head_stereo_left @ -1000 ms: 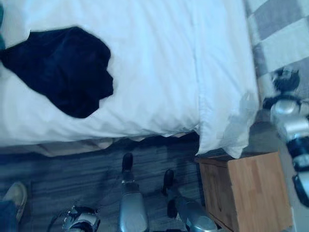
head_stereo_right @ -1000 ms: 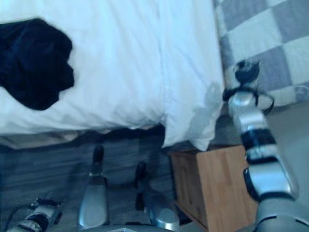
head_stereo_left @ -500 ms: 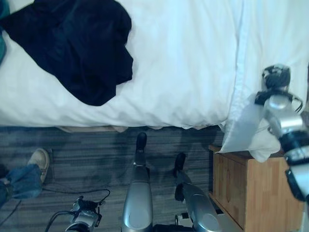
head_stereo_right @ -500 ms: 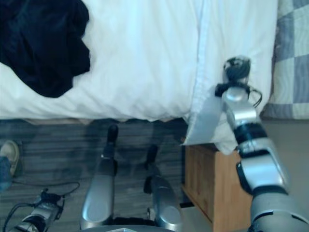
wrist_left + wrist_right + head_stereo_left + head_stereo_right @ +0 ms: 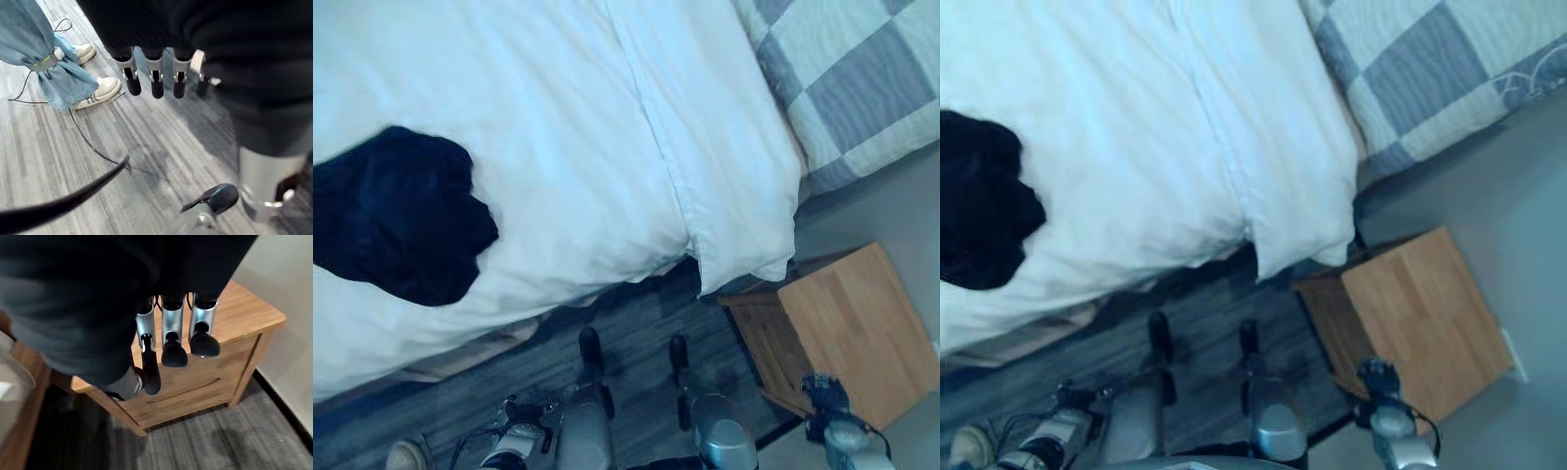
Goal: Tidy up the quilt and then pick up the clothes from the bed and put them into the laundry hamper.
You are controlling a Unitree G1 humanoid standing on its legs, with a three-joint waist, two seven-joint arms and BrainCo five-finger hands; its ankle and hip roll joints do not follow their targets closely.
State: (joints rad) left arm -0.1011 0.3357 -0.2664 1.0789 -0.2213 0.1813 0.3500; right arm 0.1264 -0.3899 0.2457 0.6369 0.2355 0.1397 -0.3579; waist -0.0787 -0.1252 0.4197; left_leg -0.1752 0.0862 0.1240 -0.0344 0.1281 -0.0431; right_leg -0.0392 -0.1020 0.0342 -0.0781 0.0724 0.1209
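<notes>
- We see a wooden bedside cabinet (image 5: 847,328) beside the bed's corner; a person's jeans and pale shoes (image 5: 95,90) stand nearby.
- A dark crumpled garment (image 5: 396,211) lies on the white quilt (image 5: 607,147), its long axis running across the bed.
- Our left hand (image 5: 154,73) and right hand (image 5: 171,335) hang relaxed, empty.

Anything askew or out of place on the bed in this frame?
A dark garment lies crumpled on the white quilt, not in any hamper. The quilt's corner hangs off the bed edge over the wooden nightstand. Both robot hands hang low, holding nothing.
</notes>
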